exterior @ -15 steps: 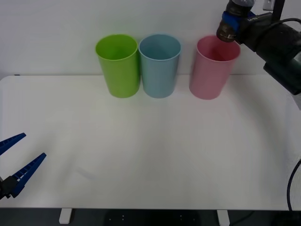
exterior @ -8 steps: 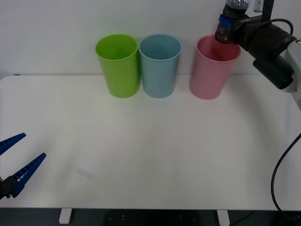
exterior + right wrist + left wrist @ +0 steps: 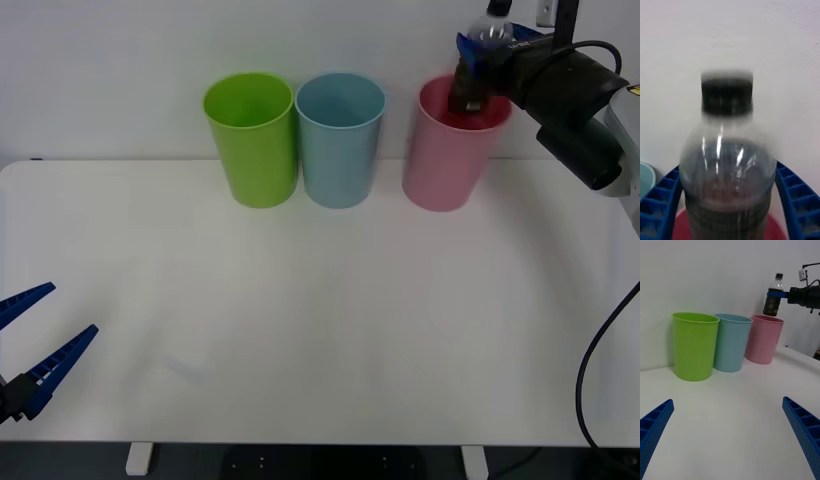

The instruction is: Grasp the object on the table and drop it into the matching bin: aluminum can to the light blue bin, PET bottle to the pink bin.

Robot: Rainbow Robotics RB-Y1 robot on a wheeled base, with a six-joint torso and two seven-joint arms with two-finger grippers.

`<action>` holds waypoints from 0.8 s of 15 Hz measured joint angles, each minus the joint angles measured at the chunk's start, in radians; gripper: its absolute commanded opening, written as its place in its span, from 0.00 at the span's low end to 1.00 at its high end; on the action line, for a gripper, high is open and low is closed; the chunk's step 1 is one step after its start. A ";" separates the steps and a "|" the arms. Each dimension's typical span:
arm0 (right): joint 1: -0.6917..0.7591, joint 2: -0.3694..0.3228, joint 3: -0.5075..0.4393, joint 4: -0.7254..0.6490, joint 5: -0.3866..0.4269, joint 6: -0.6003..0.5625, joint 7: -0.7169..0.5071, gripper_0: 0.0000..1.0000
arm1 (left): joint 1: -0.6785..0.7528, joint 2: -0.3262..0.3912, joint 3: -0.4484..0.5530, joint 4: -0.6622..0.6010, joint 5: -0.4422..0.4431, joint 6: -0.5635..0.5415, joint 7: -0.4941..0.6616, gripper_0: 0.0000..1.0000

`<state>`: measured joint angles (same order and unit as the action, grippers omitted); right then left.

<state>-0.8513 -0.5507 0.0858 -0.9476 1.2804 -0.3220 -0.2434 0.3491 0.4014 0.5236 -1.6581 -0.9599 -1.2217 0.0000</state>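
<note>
Hovering right above the pink bin (image 3: 449, 150), the right gripper (image 3: 478, 55) is letting go of the PET bottle (image 3: 477, 68), blue ribbed fingers (image 3: 662, 195) parting on either side of the clear body. The bottle stands upright, black cap on top, dark liquid filling the lower part, its base just over the pink bin's open mouth and apparently dipping a little past the rim. That placement makes sense: plastic belongs in pink, and holding it upright over the opening should let it fall straight in as the fingers part, rather than clip the rim. In the right wrist view the bottle looks smeared, so it may be moving; the grip is loosening.

Beside the pink bin stands the light blue bin (image 3: 340, 138), and beyond that a lime green bin (image 3: 252, 137), all lined up along the far edge of the white table (image 3: 320, 330). Well away from the pink bin, at the table's near edge, the left gripper (image 3: 34, 350) waits with fingers spread wide, holding nothing.
</note>
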 measured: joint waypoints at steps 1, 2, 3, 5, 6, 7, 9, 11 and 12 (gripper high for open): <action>0.000 0.002 0.000 0.000 -0.003 0.000 0.002 1.00 | 0.000 0.000 0.000 0.000 0.000 0.000 0.000 1.00; 0.000 0.004 0.000 0.000 -0.004 0.000 0.003 1.00 | 0.000 0.000 0.000 0.000 0.000 0.000 0.000 1.00; 0.000 0.003 0.000 0.000 -0.006 0.000 0.004 1.00 | 0.000 0.000 0.000 0.000 0.000 0.000 0.000 1.00; 0.000 0.005 0.001 -0.002 -0.009 -0.001 0.011 1.00 | 0.000 0.000 0.000 0.000 0.000 0.000 0.000 1.00; 0.000 0.006 0.001 -0.004 -0.014 -0.002 0.014 1.00 | 0.000 0.000 0.000 0.000 0.000 0.000 0.000 1.00; 0.001 0.006 0.002 -0.006 -0.021 -0.004 0.017 1.00 | 0.000 0.000 0.000 0.000 0.000 0.000 0.000 1.00; 0.002 0.006 0.001 -0.011 -0.038 -0.012 0.023 1.00 | 0.000 0.000 0.000 0.000 0.000 0.000 0.000 1.00; 0.006 0.006 0.002 -0.021 -0.054 -0.033 0.026 1.00 | 0.000 0.000 0.000 0.000 0.000 0.000 0.000 1.00; 0.014 0.006 0.002 -0.036 -0.061 -0.036 0.027 1.00 | 0.000 0.000 0.000 0.000 0.000 0.000 0.000 1.00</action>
<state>-0.8376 -0.5445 0.0874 -0.9840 1.2198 -0.3585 -0.2166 0.3491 0.4014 0.5236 -1.6581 -0.9599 -1.2217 0.0000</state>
